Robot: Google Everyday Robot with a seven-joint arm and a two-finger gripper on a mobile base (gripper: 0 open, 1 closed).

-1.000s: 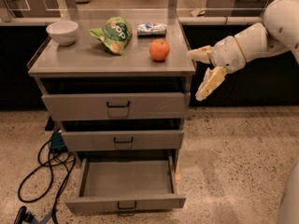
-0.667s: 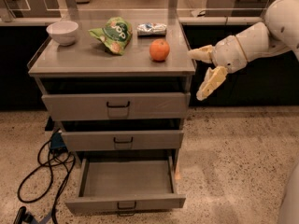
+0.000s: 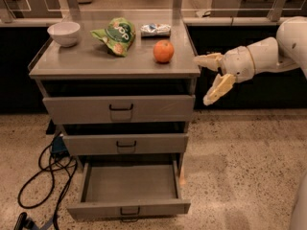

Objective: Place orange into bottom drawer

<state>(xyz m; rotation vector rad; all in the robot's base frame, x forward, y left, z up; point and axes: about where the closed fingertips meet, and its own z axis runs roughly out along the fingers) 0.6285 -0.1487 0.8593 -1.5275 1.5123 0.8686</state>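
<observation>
Gripper (image 3: 201, 80) hangs in the air just off the right edge of the cabinet top (image 3: 86, 65), fingers spread wide apart w/ nothing between them: one finger (image 3: 209, 61) points left at about countertop height, the other (image 3: 218, 87) angles down-left below it. White arm reaches in from the right side of the shot. Closest item is the orange (image 3: 163, 51), sitting on the top near the right-front corner, apart from the gripper, not touched. Behind it, a small white-and-blue packet (image 3: 155, 29) by the back edge. Left of the orange, a crumpled green snack bag (image 3: 115, 35), and over at the far-left corner a white bowl (image 3: 64, 33), upright. Below the top, the top drawer (image 3: 120, 108) and middle drawer (image 3: 125, 143) both look a touch ajar. Bottom drawer (image 3: 129, 208) is pulled well out, inside open to view. Black cables (image 3: 43, 174) loop on the speckled floor, left of the cabinet.
</observation>
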